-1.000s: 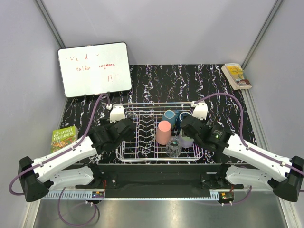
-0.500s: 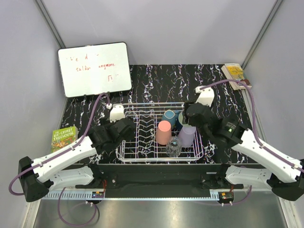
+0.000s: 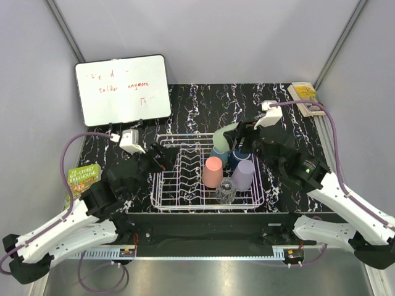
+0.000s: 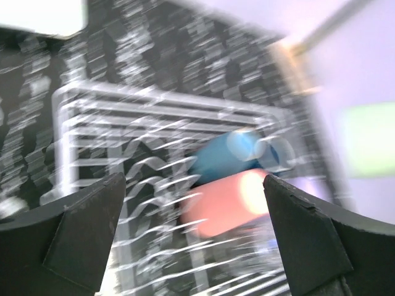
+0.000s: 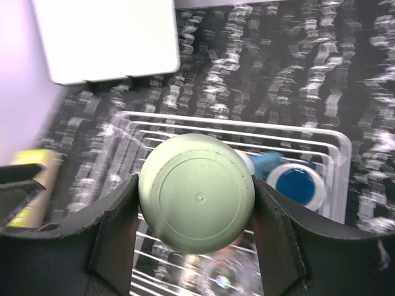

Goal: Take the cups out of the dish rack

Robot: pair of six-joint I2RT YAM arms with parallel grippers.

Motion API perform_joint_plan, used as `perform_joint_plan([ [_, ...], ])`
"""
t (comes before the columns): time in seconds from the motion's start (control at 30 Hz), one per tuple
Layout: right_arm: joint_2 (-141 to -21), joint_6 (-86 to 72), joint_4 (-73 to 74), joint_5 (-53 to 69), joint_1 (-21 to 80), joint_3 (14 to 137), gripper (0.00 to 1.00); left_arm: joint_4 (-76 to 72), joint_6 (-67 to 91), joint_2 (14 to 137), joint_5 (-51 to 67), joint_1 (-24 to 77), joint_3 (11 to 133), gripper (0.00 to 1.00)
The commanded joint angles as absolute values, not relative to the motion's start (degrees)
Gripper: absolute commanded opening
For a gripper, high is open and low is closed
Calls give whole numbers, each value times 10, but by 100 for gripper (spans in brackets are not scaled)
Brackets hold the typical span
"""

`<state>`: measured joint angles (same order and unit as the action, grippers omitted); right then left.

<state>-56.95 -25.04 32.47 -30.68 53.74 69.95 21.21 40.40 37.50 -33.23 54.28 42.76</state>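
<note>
The white wire dish rack point(image 3: 191, 135) sits mid-table. Standing upside down in it are a salmon pink cup point(image 3: 213, 171), a lavender cup point(image 3: 242, 174), a clear glass point(image 3: 225, 191), a teal cup point(image 3: 218, 152) and a dark blue cup point(image 3: 238, 158). My right gripper point(image 3: 236, 139) is shut on a pale green cup point(image 3: 223, 135), held tilted above the rack's far right part. In the right wrist view that pale green cup's base point(image 5: 196, 192) fills the gap between the fingers. My left gripper point(image 3: 163, 156) hangs open and holds nothing over the rack's left end, with the pink cup point(image 4: 231, 200) ahead of it.
A whiteboard point(image 3: 123, 89) leans at the back left. A green book point(image 3: 83, 179) lies at the table's left edge. Another book point(image 3: 307, 98) lies at the far right corner. Side walls close in on both sides.
My right gripper has lifted the pale green cup out of the rack and carried it up and back. The left arm has risen and tilted, its gripper still open at the rack's left end.
</note>
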Motion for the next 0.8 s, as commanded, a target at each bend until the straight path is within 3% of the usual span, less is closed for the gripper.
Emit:
perform_joint_plan([
  [0.0, -541, -303, 128, -93, 456, 636, 0, 2, 365, 371, -224, 538, 406, 99],
  [0.3, -533, -493, -208, 189, 353, 482, 0, -212, 364, 377, -127, 525, 337, 99],
  [0.77, -591, -632, -405, 275, 333, 411, 0, -327, 361, 407, -70, 513, 323, 96],
])
